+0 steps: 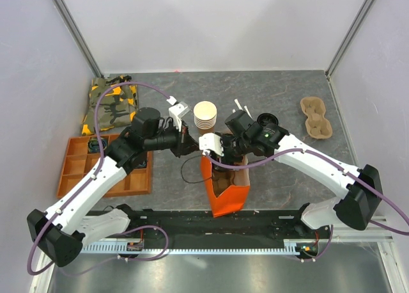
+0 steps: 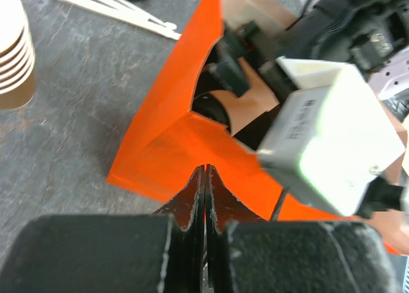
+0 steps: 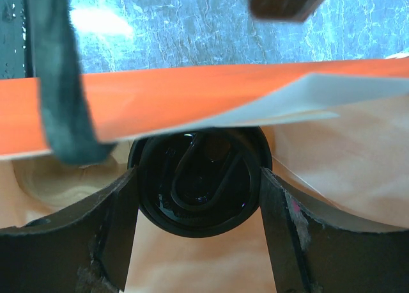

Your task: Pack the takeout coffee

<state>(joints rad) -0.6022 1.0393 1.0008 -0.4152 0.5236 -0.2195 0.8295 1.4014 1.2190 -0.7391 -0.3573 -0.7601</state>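
The orange bag (image 1: 227,192) stands open at the table's near centre. My left gripper (image 1: 192,146) is shut just outside the bag's left side; in the left wrist view the closed fingers (image 2: 204,178) are in front of the orange side (image 2: 166,120). My right gripper (image 1: 225,160) reaches down inside the bag. In the right wrist view its fingers (image 3: 199,178) grip both sides of the takeout coffee's round black lid (image 3: 199,190), low within the bag's walls (image 3: 160,95). The cup's tan body is hidden under the lid.
A stack of lidless tan cups (image 1: 205,115) stands just behind the bag, also in the left wrist view (image 2: 13,56). A loose black lid (image 1: 268,119), white stirrers (image 2: 108,8), a cardboard cup carrier (image 1: 316,118), an orange compartment tray (image 1: 102,168) and a camouflage pouch (image 1: 112,101) lie around.
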